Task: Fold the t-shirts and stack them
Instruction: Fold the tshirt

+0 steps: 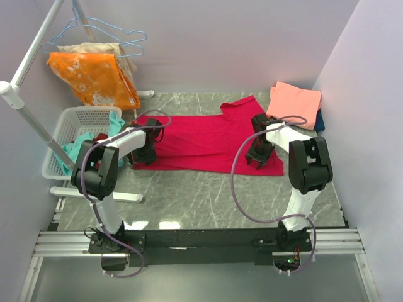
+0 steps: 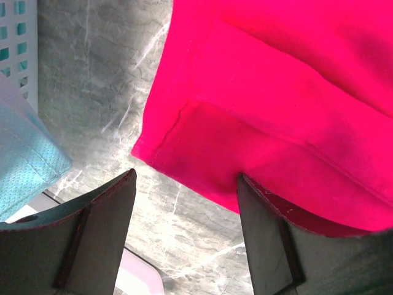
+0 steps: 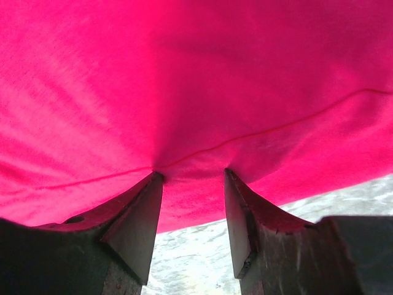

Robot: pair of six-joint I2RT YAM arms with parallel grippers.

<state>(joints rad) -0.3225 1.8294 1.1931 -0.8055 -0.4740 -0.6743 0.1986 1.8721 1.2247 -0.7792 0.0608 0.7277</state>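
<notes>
crimson-red t-shirt (image 1: 208,141) lies spread flat across the middle of the grey marble tabletop (image 1: 208,201), one sleeve pointing to the far side. your left gripper (image 2: 184,178) hangs low at the shirt's near left corner, jaws spread, one finger over bare stone and the other at the red hem. your right gripper (image 3: 193,175) sits on the near right hem, jaws apart, cloth puckered at the fingertips. a folded salmon-pink t-shirt (image 1: 295,104) rests at the far right on a dark blue t-shirt (image 1: 320,119). a white basket (image 1: 69,119) stands at the left.
</notes>
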